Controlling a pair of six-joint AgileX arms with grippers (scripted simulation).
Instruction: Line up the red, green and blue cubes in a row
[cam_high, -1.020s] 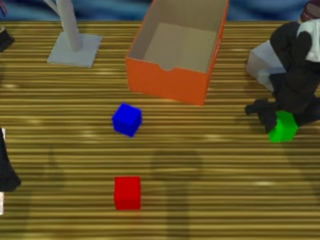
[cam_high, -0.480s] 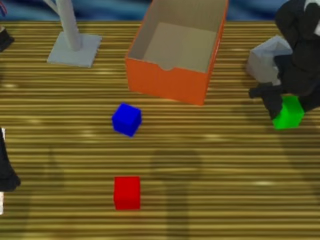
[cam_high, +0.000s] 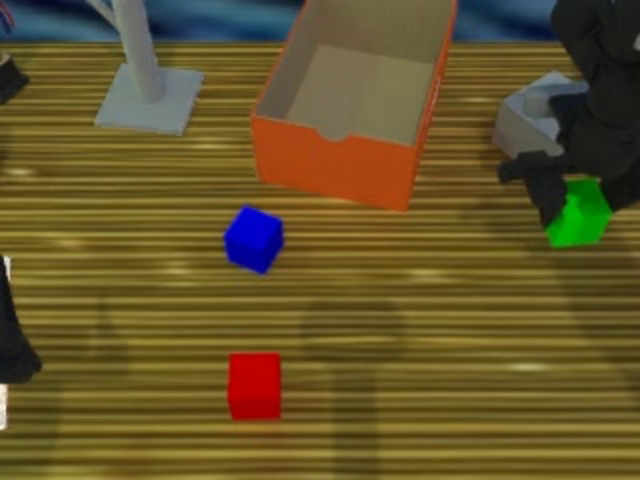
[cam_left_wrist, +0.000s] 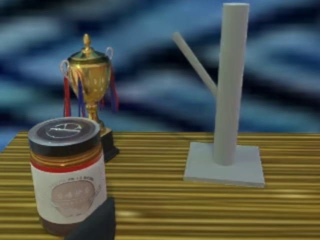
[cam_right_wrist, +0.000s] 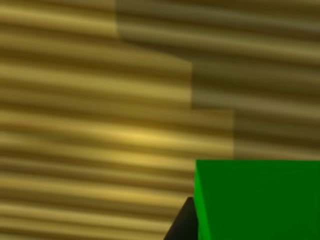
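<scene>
The green cube (cam_high: 584, 218) is above the right side of the table, with my right gripper (cam_high: 572, 206) shut on it; the arm hides its upper part. The right wrist view shows the green cube (cam_right_wrist: 257, 200) with a dark finger (cam_right_wrist: 182, 226) pressed against its side, above the bare wood. The blue cube (cam_high: 253, 238) sits turned at an angle near the middle, in front of the orange box. Closer to the front edge, the red cube (cam_high: 254, 385) lies square to the table, below the blue one. My left gripper (cam_high: 12, 350) is parked at the left edge, open.
A big open orange box (cam_high: 335, 160) stands at the back centre. A grey stand with a pole (cam_high: 150, 98) is at the back left. A grey box (cam_high: 525, 118) sits just behind the right gripper. The left wrist view shows a jar (cam_left_wrist: 67, 175) and a trophy (cam_left_wrist: 89, 75).
The right gripper has lifted the green cube up off the table, from beside the grey box's front. The blue and red cubes and the left arm have not moved.
</scene>
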